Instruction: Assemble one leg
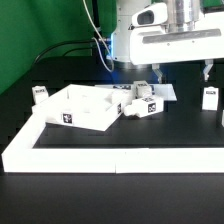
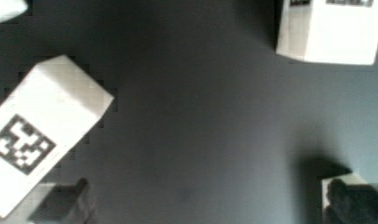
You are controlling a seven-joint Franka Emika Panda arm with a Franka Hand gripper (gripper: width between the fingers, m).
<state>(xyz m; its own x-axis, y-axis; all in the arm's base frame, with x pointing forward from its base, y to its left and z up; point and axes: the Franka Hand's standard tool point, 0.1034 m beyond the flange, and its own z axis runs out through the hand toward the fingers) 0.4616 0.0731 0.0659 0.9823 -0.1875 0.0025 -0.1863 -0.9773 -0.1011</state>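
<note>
The square white tabletop (image 1: 72, 108) lies on the black table left of centre. Two white legs with marker tags (image 1: 140, 103) lie against its right side. Another white leg (image 1: 40, 93) stands at the exterior view's far left and one (image 1: 210, 97) at its far right. My gripper (image 1: 157, 72) hangs open and empty above the table to the right of the two lying legs. In the wrist view the gripper (image 2: 207, 196) is open over bare black table. One tagged white part (image 2: 44, 112) lies to one side and another (image 2: 337, 30) further off. Both dark fingertips (image 2: 356, 194) touch nothing.
A long white L-shaped wall (image 1: 110, 155) runs along the front and the exterior view's left side of the work area. A thin flat white piece (image 1: 166, 91) lies behind the legs. Black cables hang behind the arm against a green backdrop.
</note>
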